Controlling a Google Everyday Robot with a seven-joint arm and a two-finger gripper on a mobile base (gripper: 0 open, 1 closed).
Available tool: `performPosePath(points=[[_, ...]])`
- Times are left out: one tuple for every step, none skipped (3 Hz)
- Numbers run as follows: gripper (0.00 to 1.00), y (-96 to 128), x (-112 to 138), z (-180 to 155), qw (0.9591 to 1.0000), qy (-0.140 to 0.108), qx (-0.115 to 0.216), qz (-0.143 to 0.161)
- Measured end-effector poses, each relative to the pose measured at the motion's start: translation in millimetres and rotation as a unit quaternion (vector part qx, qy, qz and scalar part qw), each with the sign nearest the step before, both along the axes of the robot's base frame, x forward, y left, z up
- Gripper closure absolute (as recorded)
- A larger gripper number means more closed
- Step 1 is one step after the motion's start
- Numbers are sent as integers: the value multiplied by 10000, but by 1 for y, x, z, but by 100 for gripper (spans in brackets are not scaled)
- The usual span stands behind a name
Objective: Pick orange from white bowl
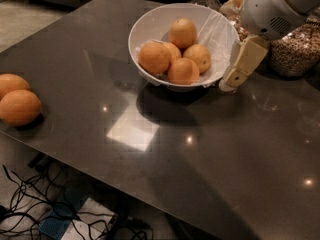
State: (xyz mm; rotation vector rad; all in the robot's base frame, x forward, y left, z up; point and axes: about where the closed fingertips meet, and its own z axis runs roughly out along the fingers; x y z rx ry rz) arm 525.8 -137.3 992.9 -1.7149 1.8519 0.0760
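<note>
The white bowl [145, 21] with a clear plastic lining stands at the back middle of the dark table. It holds several oranges. The largest orange [155, 57] lies at the bowl's front left, with the others beside and behind it. My gripper [229, 85] is cream-coloured and hangs from the white arm [272, 6] at the upper right. Its tip is just outside the bowl's right rim, well above the table. It holds nothing that I can see.
Two more oranges [19, 106] lie on the dark table [150, 159] at its left edge. Glass jars of grain [295, 51] stand behind the arm at the back right. Cables [30, 199] lie on the floor below the table's front edge.
</note>
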Motion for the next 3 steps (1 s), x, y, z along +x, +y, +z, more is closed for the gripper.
performPosePath(points=[[0, 25, 12, 15, 9982, -246, 455, 300], [0, 25, 12, 15, 9982, -246, 455, 300], [0, 31, 14, 13, 9973, -266, 588, 362]])
